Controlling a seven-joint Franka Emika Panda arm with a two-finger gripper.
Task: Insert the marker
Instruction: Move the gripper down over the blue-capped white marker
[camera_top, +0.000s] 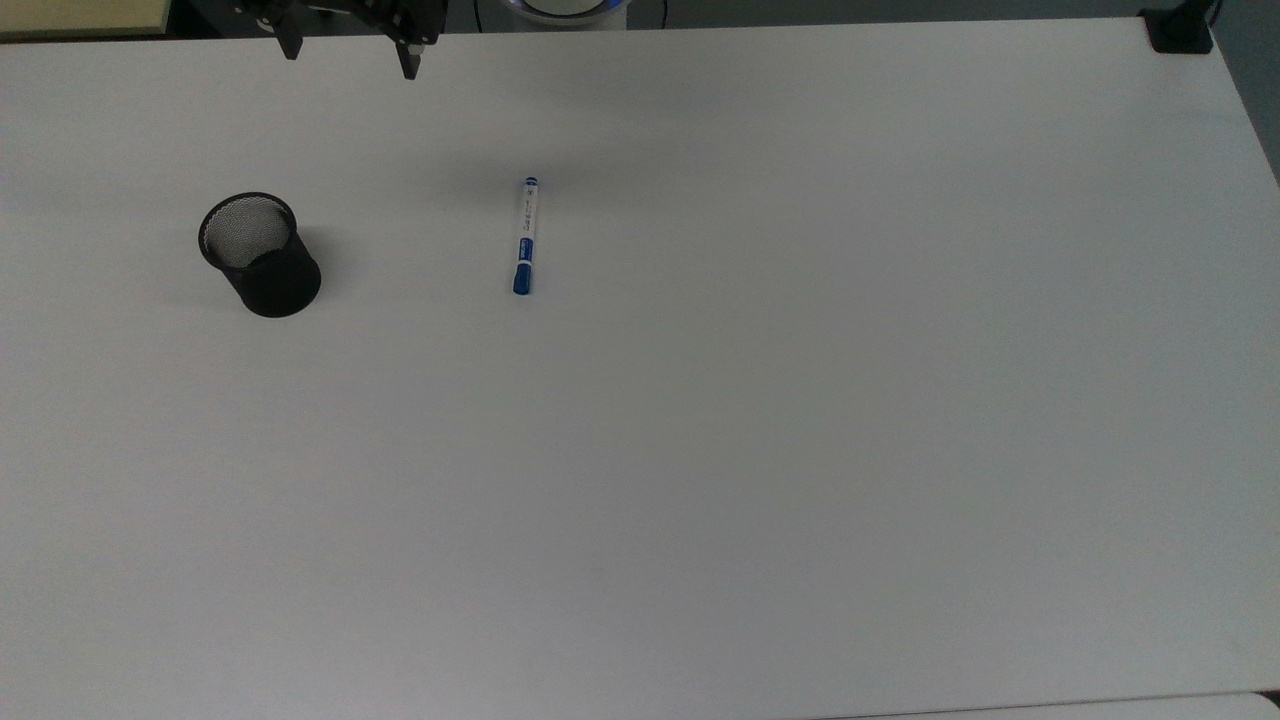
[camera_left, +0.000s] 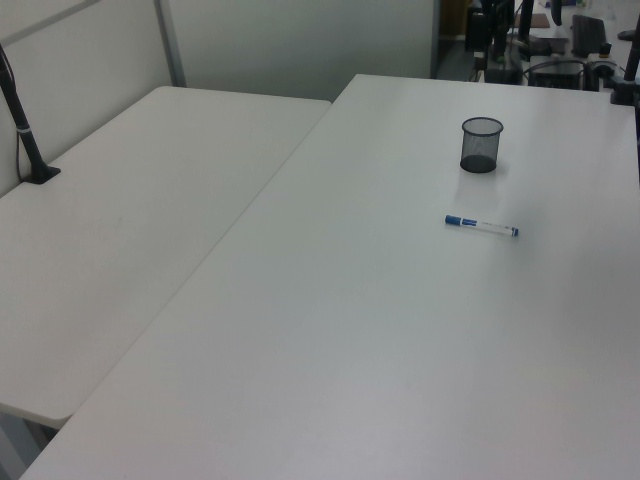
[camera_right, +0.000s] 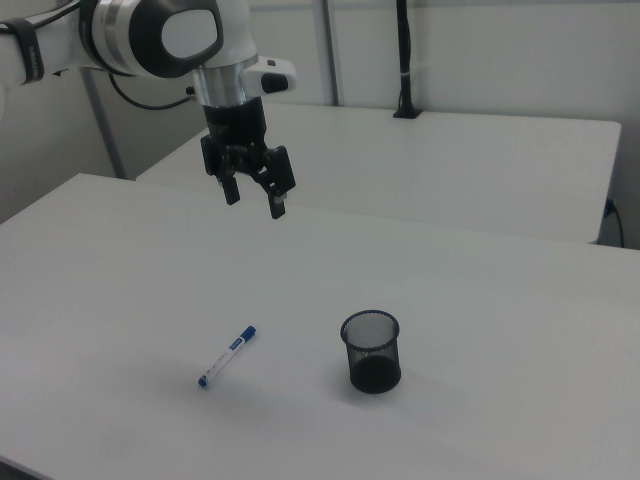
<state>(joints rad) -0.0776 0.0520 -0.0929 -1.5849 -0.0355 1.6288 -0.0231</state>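
I see the gripper (camera_right: 254, 200) hanging in the air above the white table (camera_top: 700, 450), its two fingers spread wide apart and holding nothing, touching nothing. In the top view it sits at the upper edge (camera_top: 348, 55), well apart from everything on the table.

I count one marker (camera_top: 525, 237) lying flat on the tabletop: white barrel with blue print, blue cap at one end and a small blue tip at the other. In the top view its cap points down the picture; in the right view (camera_right: 226, 356) it lies to the left of the cup, in the left view (camera_left: 481, 226) it lies nearer the camera than the cup.

I count one black mesh pen cup (camera_top: 258, 254), standing upright with its mouth open (nothing visible inside it in the right view (camera_right: 371, 351)). Marker and cup are near each other but clearly apart, also in the left view (camera_left: 481, 144).
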